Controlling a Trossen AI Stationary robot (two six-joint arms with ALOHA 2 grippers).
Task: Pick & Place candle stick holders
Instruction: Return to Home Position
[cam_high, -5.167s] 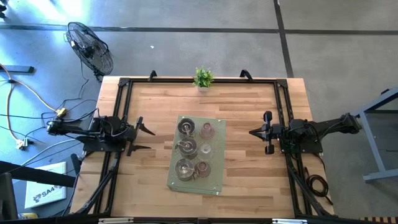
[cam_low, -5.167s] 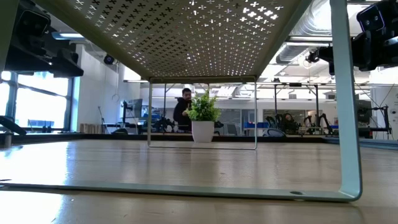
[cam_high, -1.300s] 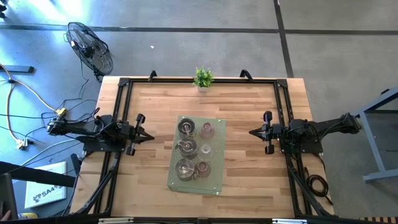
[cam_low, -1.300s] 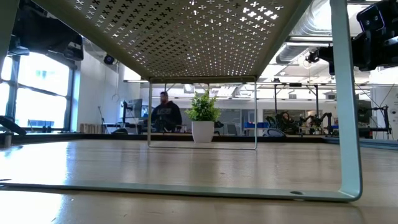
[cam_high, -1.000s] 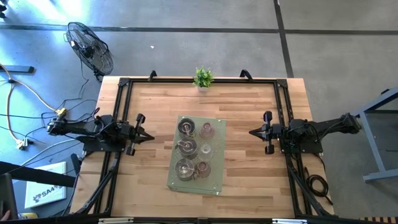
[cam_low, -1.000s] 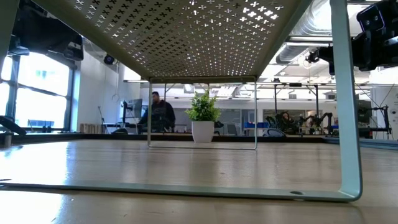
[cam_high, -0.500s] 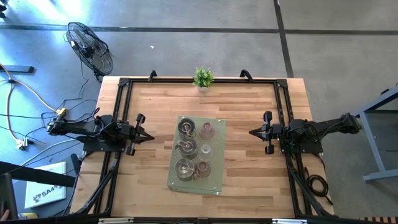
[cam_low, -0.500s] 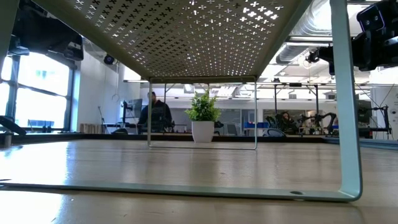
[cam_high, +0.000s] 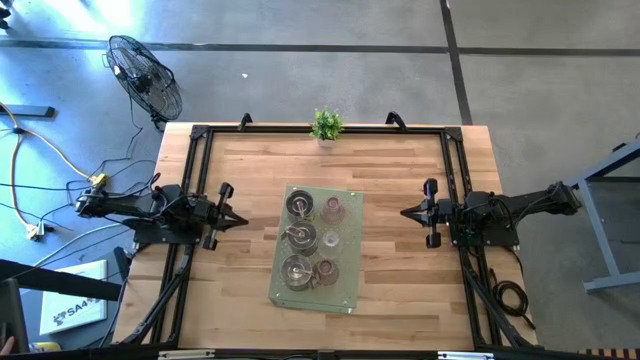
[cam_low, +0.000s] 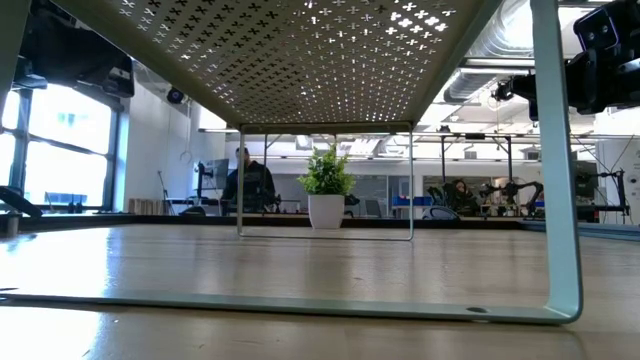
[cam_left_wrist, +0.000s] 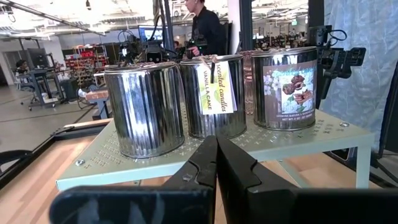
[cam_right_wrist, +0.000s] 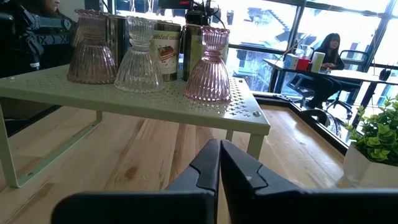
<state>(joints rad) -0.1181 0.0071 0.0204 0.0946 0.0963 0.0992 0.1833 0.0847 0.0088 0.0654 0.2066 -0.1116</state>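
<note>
Wood table (cam_high: 400, 170) | green perforated shelf (cam_high: 346, 288) at ctr | 3 silver holders (cam_high: 299, 236) + 3 glass holders (cam_high: 330, 238) on shelf, 2 rows | L gripper (cam_high: 244, 218) left of shelf, clenched, empty | R gripper (cam_high: 405, 213) right of shelf, clenched, empty

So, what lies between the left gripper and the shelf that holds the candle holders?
Only the bare wooden table. The high view shows nothing on it between the left gripper and the shelf.
</note>
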